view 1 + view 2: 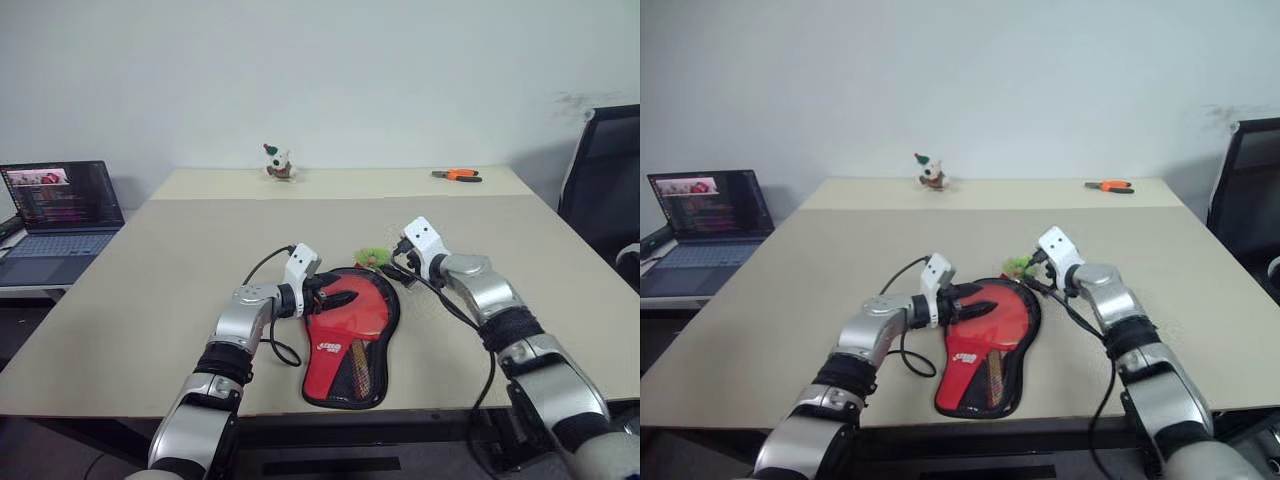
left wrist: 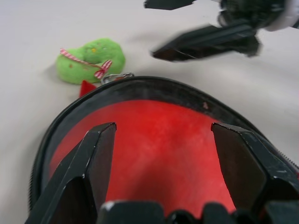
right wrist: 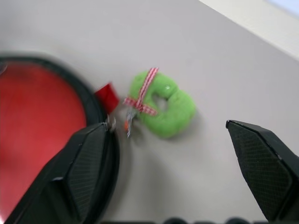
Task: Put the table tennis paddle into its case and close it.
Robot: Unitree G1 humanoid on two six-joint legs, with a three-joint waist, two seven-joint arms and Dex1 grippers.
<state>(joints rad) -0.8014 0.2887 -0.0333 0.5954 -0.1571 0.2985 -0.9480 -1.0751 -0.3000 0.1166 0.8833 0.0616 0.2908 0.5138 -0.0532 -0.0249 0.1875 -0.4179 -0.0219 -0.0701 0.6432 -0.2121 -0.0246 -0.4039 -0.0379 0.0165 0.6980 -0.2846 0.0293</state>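
The case [image 1: 393, 322] lies closed on the table near its front edge, black-rimmed, with a red logo panel and black mesh at its near end. The table tennis paddle [image 1: 365, 305] rests inside it, under the case's red face. My left gripper [image 1: 335, 295] hovers open just over the left part of the red face, its fingers spread above it [image 2: 163, 127]. My right gripper [image 1: 395, 268] is open at the case's far right rim, straddling the fluffy green pull tag [image 3: 163, 107] that lies on the table there [image 1: 372, 256]. Neither gripper holds anything.
An open laptop [image 1: 60, 205] sits on a side desk at the left. A small figurine [image 1: 278, 162] and orange-handled pliers [image 1: 458, 175] lie at the table's far edge. A black chair [image 1: 605, 180] stands at the right. A black cable [image 1: 285, 350] loops beside the case.
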